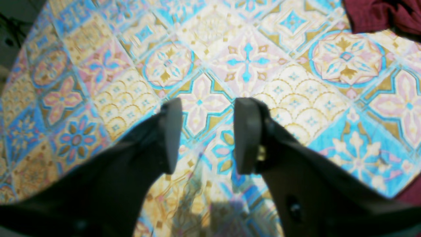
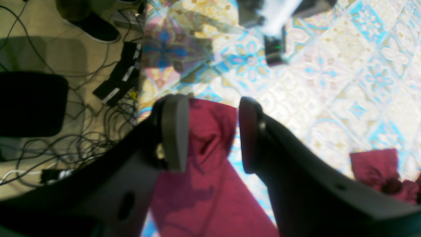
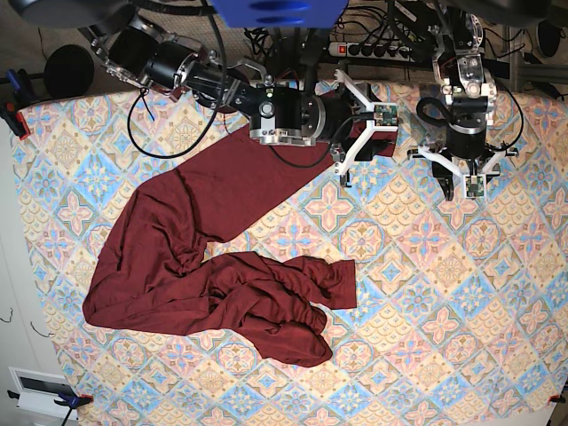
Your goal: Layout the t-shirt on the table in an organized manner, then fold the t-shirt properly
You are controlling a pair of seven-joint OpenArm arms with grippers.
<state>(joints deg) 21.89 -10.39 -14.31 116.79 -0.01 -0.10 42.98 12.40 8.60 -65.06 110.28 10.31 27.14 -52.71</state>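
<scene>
The dark red t-shirt [image 3: 204, 240] lies unfolded on the patterned table [image 3: 444, 293]. One long part stretches up toward my right gripper [image 3: 377, 138], and the rest is bunched at the lower middle [image 3: 275, 306]. In the right wrist view my right gripper [image 2: 211, 131] stands open high above the shirt's end [image 2: 210, 158], which lies between the two fingers. My left gripper [image 1: 208, 135] is open with nothing in it, over bare table [image 1: 204, 65]. A fold of the t-shirt [image 1: 381, 14] shows at the top right of that view. In the base view my left gripper [image 3: 461, 177] hangs at the far right.
The table's edge [image 2: 140, 82] runs close to my right gripper, with tangled cables and power strips [image 2: 115, 82] on the floor beyond. A power strip [image 3: 373, 49] lies behind the table. My left arm [image 2: 276, 33] shows at the top of the right wrist view.
</scene>
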